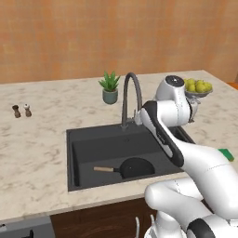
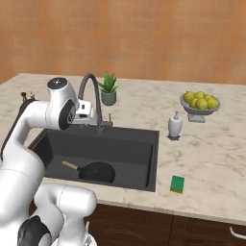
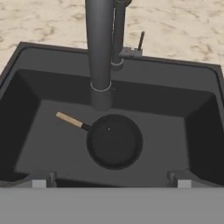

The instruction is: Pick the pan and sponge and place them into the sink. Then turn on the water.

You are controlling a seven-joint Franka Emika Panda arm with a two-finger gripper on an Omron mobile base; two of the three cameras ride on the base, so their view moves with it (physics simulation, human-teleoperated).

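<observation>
Pan (image 3: pixel 114 141) lies flat on floor of sink (image 3: pixel 26 131), wooden handle toward sink's left side in hand view; also seen at (image 1: pixel 134 167) and (image 2: pixel 97 171). Sponge (image 2: pixel 177 184) rests on marble countertop (image 2: pixel 216 158) just right of sink, near front edge. Gripper (image 3: pixel 109 179) hangs above basin, fingers spread wide, holding nothing. Gooseneck faucet (image 2: pixel 91 96) arches over sink's back rim. Soap dispenser (image 2: pixel 175 125), bowl of lemons (image 2: pixel 200 103), potted plant (image 2: pixel 108 90) stand behind.
</observation>
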